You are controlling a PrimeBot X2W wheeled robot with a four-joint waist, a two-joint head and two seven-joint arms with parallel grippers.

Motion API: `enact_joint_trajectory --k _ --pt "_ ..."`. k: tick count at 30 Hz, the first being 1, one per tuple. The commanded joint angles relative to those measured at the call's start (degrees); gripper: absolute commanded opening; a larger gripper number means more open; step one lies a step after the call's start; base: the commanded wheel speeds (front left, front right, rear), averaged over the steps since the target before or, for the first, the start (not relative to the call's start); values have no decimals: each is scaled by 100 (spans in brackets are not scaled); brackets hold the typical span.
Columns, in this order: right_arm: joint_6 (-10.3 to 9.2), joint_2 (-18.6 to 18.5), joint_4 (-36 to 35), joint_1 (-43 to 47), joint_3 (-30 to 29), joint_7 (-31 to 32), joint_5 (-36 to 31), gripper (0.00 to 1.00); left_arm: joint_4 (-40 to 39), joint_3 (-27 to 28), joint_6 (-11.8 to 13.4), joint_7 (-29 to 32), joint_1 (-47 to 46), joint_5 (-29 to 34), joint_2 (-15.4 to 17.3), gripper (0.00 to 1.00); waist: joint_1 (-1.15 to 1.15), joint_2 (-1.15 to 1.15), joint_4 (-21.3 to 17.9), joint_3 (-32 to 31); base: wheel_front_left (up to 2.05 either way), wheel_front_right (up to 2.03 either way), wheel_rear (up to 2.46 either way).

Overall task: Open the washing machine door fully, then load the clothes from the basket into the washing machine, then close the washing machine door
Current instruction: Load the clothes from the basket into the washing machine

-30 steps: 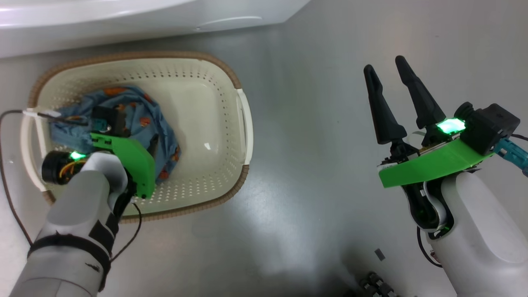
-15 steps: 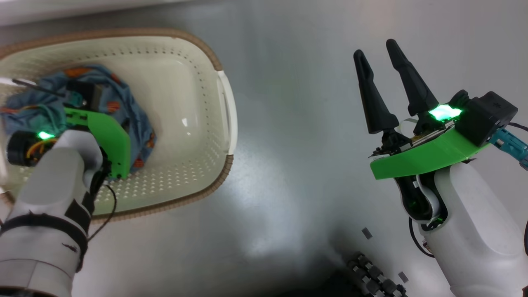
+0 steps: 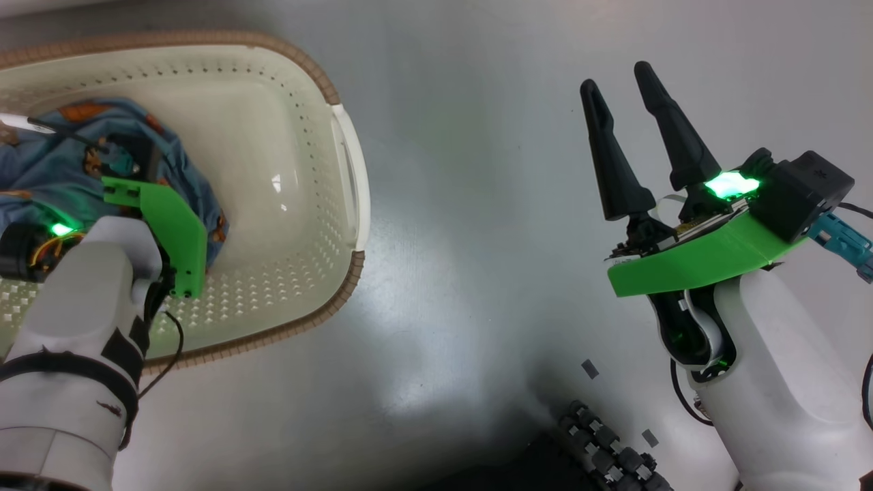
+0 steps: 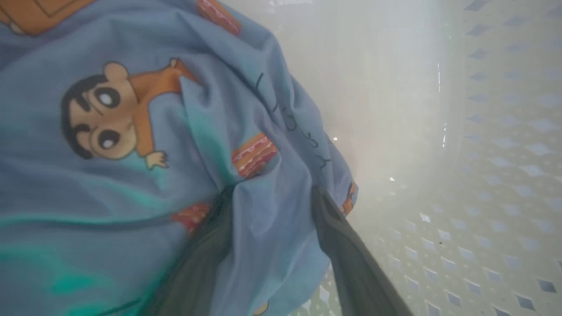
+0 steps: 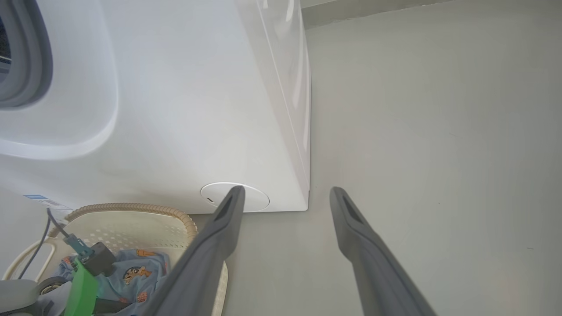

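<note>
washing machine: big white front-loading box (image 5: 175, 109) standing just behind the basket. Its grey rubber gasket (image 5: 39, 52) is bare at the edge of the right wrist view, so the door looks already swung off the opening.
floor: glossy grey floor (image 3: 464, 204), nothing on it between basket and right arm.
basket: small cream-white perforated plastic basket with brown woven-look rim (image 3: 300, 61), on the floor at your left, close to the machine's front. The half nearest the right arm is bare.
clothes: one crumpled light-blue cartoon-print garment (image 3: 41, 170), bunched in the far-left end of the basket.
left gripper: left gripper (image 4: 272, 193) is down inside the basket, its dark fingers (image 4: 347, 259) spread with a raised fold of the blue cloth between them. The close-up is blurry, so you probably have no pinch yet.
right gripper: right gripper (image 3: 617, 78) hangs over bare floor well apart from the basket, jaws wide, holding nothing.
step: loading, picking the garment out of the basket.
how to do it well: push a little deeper so the fold sits well between the fingers, not at the tips. Squeeze fully before you lift. Pull straight up until the trailing cloth clears the rim, or you'll drag the light basket along. Leave the right arm parked out of the way.
</note>
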Motion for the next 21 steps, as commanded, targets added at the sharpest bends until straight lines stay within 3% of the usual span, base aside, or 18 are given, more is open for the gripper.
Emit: enact_joint_trajectory --k 1,11,21 --pt "32 1 -127 171 66 -46 -64 100 -20 46 34 44 118 33 170 2 0 0 -2 26 0 0 0" --pt "32 -11 -69 136 63 -46 -83 100 -17 18 -56 -350 224 -65 75 0 0 0 111 -184 0 0 0" --pt "32 -84 10 164 81 -46 -62 100 -16 189 -286 -969 513 -409 -190 0 0 0 332 -912 0 0 0"
